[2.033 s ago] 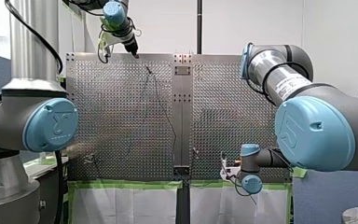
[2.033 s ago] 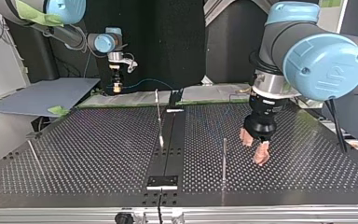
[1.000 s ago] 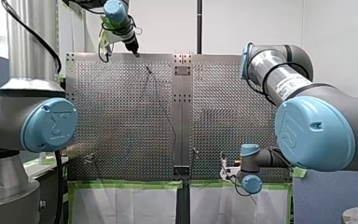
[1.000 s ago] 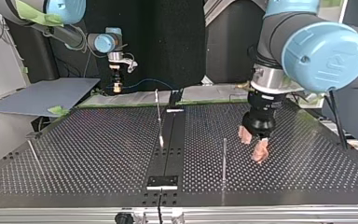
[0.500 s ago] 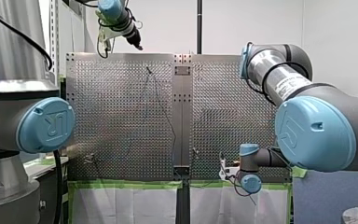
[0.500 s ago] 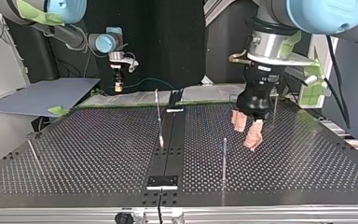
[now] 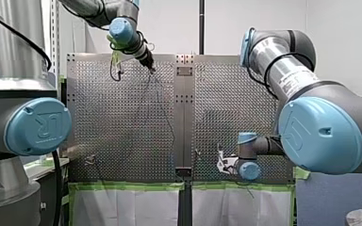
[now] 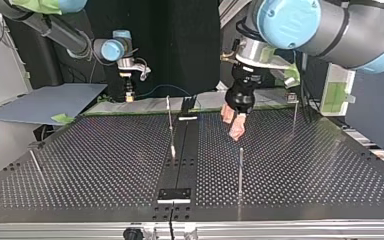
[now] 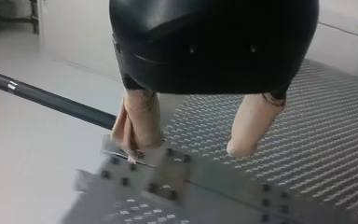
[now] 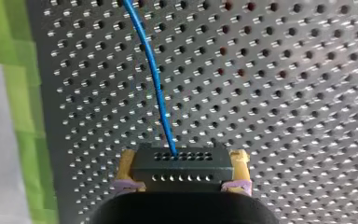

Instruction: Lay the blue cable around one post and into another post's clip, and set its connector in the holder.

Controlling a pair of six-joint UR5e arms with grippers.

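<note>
Left gripper (image 7: pixel 149 66) in the front view hung over the left half of the perforated table (image 7: pixel 122 122), toward the far end; its fingers were too small there to tell. Low at the near edge, right of centre, sat the right gripper (image 7: pixel 222 162).

From the top view, facing the arms, the left gripper (image 8: pixel 234 122) hovered above the table just right of centre, its beige fingers (image 8: pixel 237 131) spread wide with nothing between them. A thin upright post (image 8: pixel 240 167) stood nearer the camera than it. At the far left, past the table's edge, was the right gripper (image 8: pixel 128 95), and the blue cable (image 8: pixel 157 89) ran from it toward the centre.

On the left wrist view, the gripper (image 9: pixel 189 140) showed two beige fingers (image 9: pixel 140 116) set wide apart and empty above the table.

On the right wrist view, the gripper (image 10: pixel 183 158) had its yellow pads (image 10: pixel 127 163) clamped on a black connector (image 10: pixel 182 169). The blue cable (image 10: pixel 151 70) left the connector and ran ahead over the holes, with green tape (image 10: pixel 16 93) beside it.
</note>
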